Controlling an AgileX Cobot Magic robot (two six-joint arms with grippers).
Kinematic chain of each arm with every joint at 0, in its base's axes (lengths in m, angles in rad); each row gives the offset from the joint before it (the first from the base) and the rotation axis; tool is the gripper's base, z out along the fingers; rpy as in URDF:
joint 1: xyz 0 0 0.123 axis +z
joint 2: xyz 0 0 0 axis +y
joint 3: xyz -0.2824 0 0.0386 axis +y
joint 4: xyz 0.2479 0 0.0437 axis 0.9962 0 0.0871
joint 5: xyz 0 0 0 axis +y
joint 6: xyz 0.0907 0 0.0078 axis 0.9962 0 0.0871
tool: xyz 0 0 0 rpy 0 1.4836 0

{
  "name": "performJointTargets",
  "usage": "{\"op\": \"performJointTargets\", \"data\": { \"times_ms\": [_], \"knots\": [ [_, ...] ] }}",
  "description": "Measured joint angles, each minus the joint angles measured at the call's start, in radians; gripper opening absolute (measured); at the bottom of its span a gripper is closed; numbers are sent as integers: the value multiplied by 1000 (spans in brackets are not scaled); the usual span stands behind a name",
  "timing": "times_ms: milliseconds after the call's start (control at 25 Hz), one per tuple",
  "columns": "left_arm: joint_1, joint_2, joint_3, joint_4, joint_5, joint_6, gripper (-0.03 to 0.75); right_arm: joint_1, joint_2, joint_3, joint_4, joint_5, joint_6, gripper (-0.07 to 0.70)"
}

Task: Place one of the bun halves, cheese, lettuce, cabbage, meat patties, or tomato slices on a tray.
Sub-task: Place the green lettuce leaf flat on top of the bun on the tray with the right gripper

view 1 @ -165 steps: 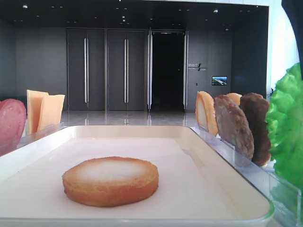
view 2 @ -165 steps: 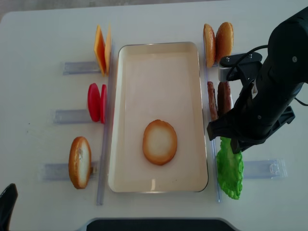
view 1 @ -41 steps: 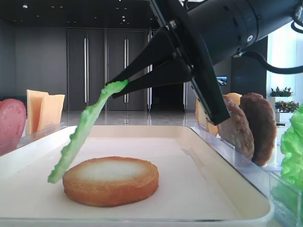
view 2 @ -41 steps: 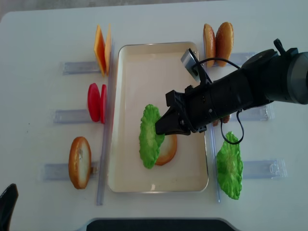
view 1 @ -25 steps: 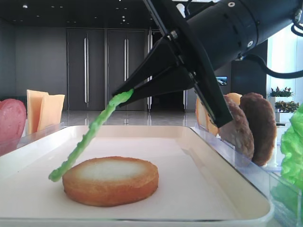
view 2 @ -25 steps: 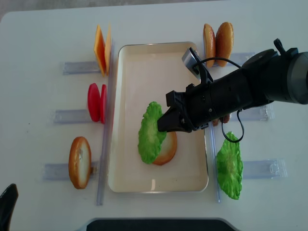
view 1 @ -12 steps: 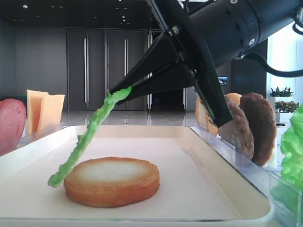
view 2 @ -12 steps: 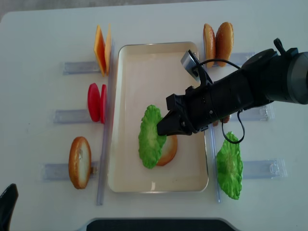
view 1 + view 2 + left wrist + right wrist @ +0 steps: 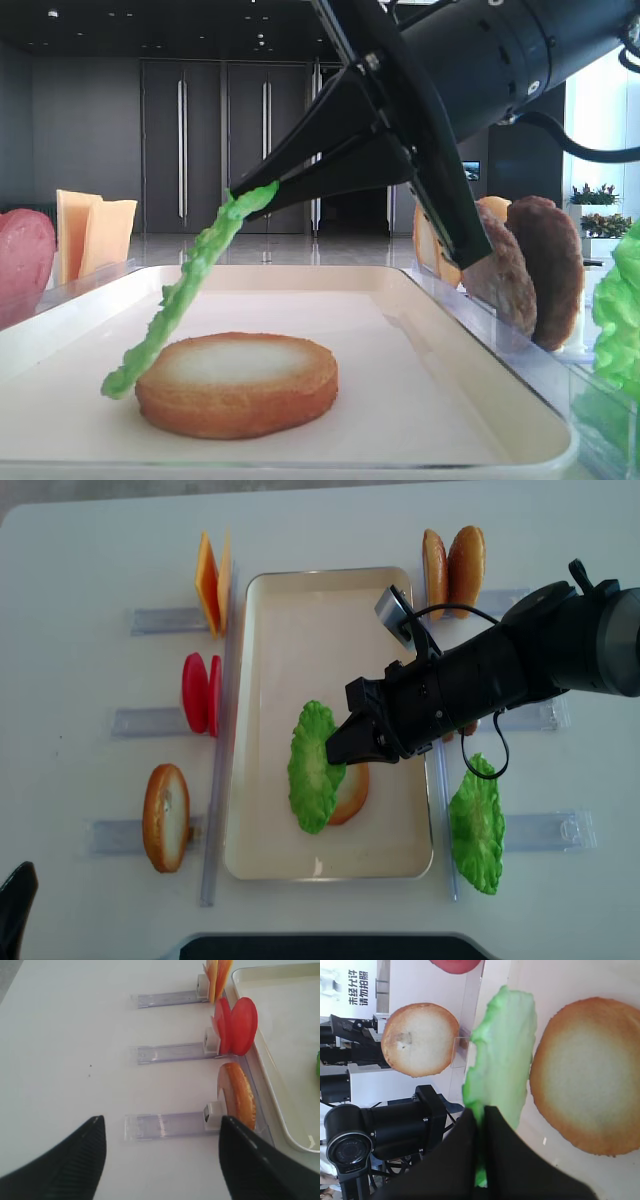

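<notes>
My right gripper (image 9: 340,750) hangs over the cream tray (image 9: 260,860), shut on the edge of a green lettuce leaf (image 9: 315,765). Seen from the low exterior view, the lettuce (image 9: 190,290) slants down from the gripper (image 9: 240,192), and its lower end is at the left edge of a bun half (image 9: 237,383) lying flat on the tray (image 9: 450,400). In the right wrist view the leaf (image 9: 502,1055) is pinched between the dark fingers beside the bun half (image 9: 590,1075). My left gripper (image 9: 160,1130) stands open over bare table.
Clear holders flank the tray: cheese slices (image 9: 212,580), tomato slices (image 9: 202,693) and a bun half (image 9: 165,817) on the left, two bun halves (image 9: 452,568) and a second lettuce leaf (image 9: 477,830) on the right. Meat patties (image 9: 520,265) stand right of the tray.
The held leaf has been carried from the right-hand holder to over the tray and the bun half has shifted a touch to the right. The right gripper is now shut on the leaf.
</notes>
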Motion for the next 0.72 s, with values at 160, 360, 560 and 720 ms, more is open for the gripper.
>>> {"op": "performJointTargets", "data": {
  "times_ms": [160,360,560,720],
  "knots": [
    [0,0,0,0,0,0,534,0,0,0,-1,0,0,5],
    [0,0,0,0,0,0,534,0,0,0,-3,-4,0,5],
    [0,0,0,0,0,0,534,0,0,0,-34,-12,0,34],
    [0,0,0,0,0,0,534,0,0,0,-45,-12,0,110]
  ]
}}
